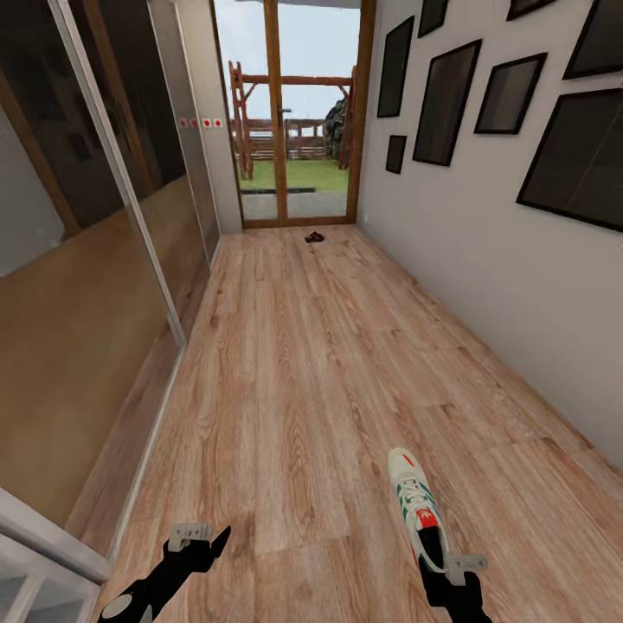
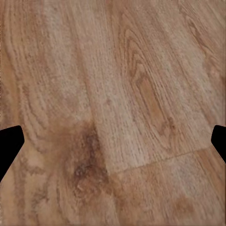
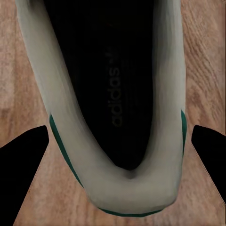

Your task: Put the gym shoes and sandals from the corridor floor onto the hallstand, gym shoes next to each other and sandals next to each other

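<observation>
Gym shoe (image 1: 417,506): held lower right above corridor floor (image 1: 303,389), in right gripper (image 1: 457,567).
Sandals (image 1: 315,237): lying upper centre, before doorway (image 1: 290,112).
Left gripper (image 1: 195,536): sitting lower left.

Reads "adidas", in faint dark letters with a small trefoil logo, on the black insole of the gym shoe (image 3: 113,94).

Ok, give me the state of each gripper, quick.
Left gripper: open, holding nothing, above the corridor floor.
Right gripper: closed on the heel of a gym shoe, holding it.

Left claw gapes, right is closed on the gym shoe (arms low).
</observation>
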